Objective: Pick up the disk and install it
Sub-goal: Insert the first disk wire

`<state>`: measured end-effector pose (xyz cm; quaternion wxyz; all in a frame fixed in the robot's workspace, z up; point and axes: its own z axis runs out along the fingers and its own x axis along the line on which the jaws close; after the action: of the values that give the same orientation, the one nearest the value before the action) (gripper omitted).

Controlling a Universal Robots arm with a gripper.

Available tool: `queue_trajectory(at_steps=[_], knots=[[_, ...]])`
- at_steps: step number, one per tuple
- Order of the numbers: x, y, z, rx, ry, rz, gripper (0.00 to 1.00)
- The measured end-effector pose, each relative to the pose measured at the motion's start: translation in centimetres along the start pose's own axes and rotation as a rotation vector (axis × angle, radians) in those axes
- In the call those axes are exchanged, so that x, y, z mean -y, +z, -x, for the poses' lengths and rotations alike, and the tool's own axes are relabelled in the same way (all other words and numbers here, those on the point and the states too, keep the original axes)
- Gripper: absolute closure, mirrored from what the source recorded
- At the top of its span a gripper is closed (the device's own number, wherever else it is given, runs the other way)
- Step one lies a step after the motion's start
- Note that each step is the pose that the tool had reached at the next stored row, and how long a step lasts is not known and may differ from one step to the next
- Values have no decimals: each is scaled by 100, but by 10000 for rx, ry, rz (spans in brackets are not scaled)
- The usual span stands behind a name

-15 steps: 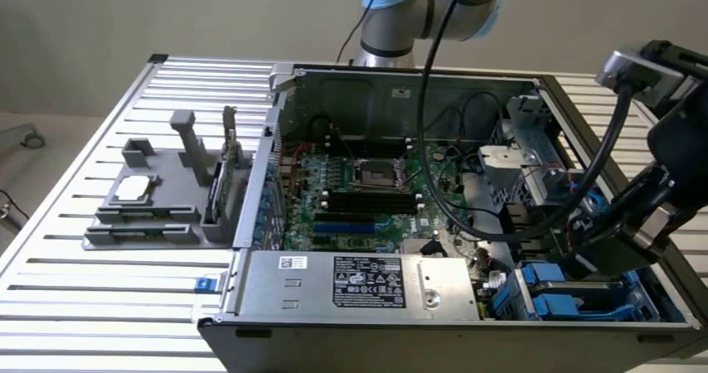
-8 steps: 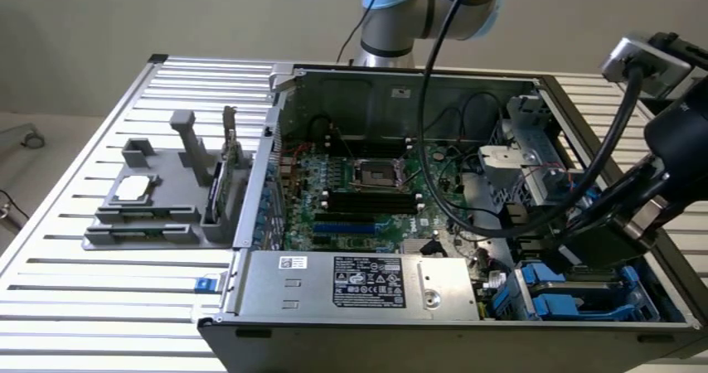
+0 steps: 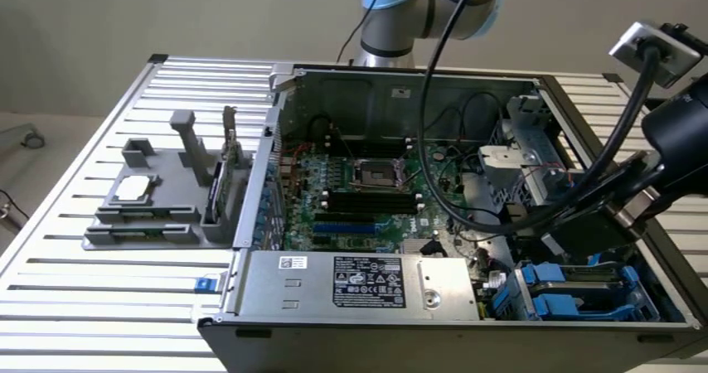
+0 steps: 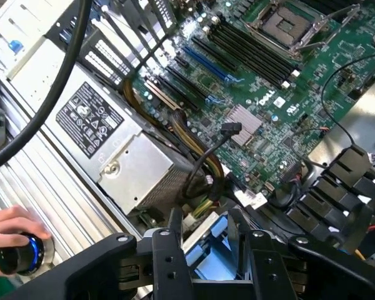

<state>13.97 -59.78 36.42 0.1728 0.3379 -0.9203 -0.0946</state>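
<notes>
On the slatted table (image 3: 66, 290), the exterior view shows one open computer case (image 3: 443, 348) and one grey fixture (image 3: 155, 215) bearing one square chip (image 3: 133, 188). The gripper (image 3: 581, 242) hangs over the corner drive bay, near the one power supply (image 3: 354, 282).

From the wrist, its two fingers (image 4: 175, 250) sit part open over one blue-framed disk (image 4: 206, 259) at that bay. One hand (image 4: 12, 228) holds one knob (image 4: 19, 255).
</notes>
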Motion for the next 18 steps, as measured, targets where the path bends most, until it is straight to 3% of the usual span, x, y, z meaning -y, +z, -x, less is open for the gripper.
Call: queue_trajectory(at_steps=[15,16,18], knots=[[-5,1,1,-1415,422,1832,58],[-5,1,1,-1486,444,1938,58],[-8,3,0,-1483,446,1959,58]])
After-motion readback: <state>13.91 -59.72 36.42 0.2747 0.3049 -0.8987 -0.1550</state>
